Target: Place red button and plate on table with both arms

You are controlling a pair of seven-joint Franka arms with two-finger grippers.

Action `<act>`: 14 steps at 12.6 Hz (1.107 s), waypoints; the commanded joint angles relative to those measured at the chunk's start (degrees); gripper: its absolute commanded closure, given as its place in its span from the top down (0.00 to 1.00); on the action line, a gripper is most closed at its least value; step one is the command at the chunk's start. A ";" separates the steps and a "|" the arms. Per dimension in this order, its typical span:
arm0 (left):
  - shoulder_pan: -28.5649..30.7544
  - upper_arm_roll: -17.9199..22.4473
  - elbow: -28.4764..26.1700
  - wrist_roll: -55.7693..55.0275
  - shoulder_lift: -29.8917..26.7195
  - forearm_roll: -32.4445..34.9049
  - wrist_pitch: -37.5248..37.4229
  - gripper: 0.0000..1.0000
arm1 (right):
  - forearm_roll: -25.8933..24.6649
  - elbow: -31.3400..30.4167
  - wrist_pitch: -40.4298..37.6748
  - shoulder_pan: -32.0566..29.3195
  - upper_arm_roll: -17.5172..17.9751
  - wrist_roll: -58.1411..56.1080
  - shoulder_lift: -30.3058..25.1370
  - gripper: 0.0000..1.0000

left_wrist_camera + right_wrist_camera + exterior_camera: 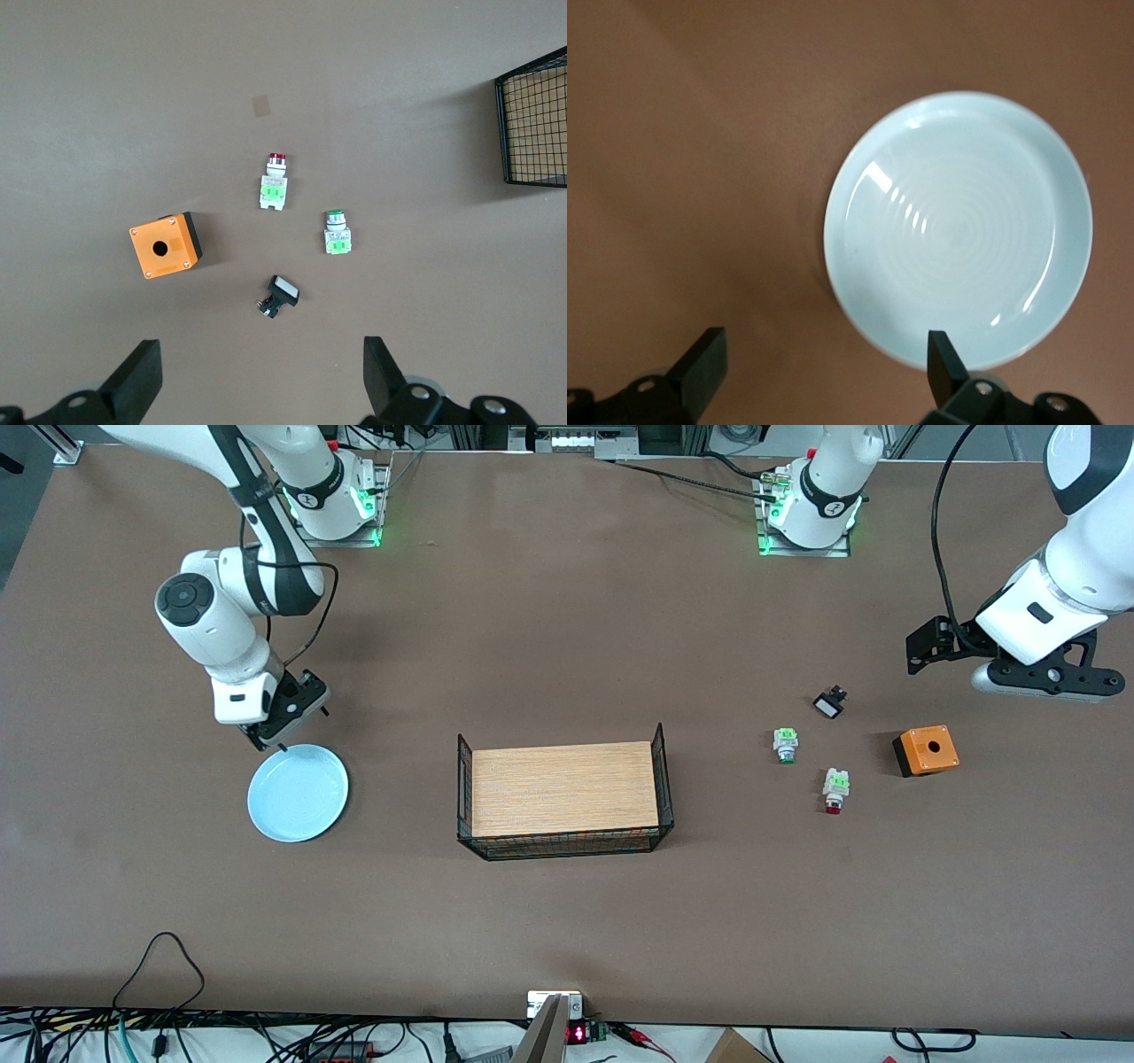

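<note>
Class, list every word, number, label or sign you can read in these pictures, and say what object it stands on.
None can be read.
Red button, green-capped switch, orange box, plate: no visible print.
Red display at the table edge: too small to read.

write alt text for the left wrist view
The open left gripper hangs above a brown table with four small things below: a red button, a green button, a black-and-white switch and an orange box. A wire tray's corner shows at the edge.
</note>
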 commanded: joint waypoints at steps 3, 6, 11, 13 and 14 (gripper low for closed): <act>-0.31 0.24 0.93 -0.54 -0.16 -0.39 -1.31 1.00 | 2.93 1.74 -12.19 -0.12 0.22 18.04 -6.56 1.00; -0.22 0.24 1.19 -0.27 -0.07 -0.39 -1.31 1.00 | 9.80 11.38 -29.39 -0.38 -0.48 23.49 -7.62 1.00; -0.22 0.24 1.19 -0.27 -0.07 -0.39 -1.31 1.00 | 9.54 24.25 -49.91 -0.39 -3.46 30.80 -10.69 1.00; -0.22 0.24 1.19 -0.27 -0.07 -0.39 -1.40 1.00 | 9.28 24.34 -51.68 -0.39 -3.91 34.21 -14.11 1.00; -0.31 0.24 1.19 -0.27 -0.07 -0.39 -1.40 1.00 | 9.19 24.43 -52.82 -0.30 -3.91 35.54 -15.61 1.00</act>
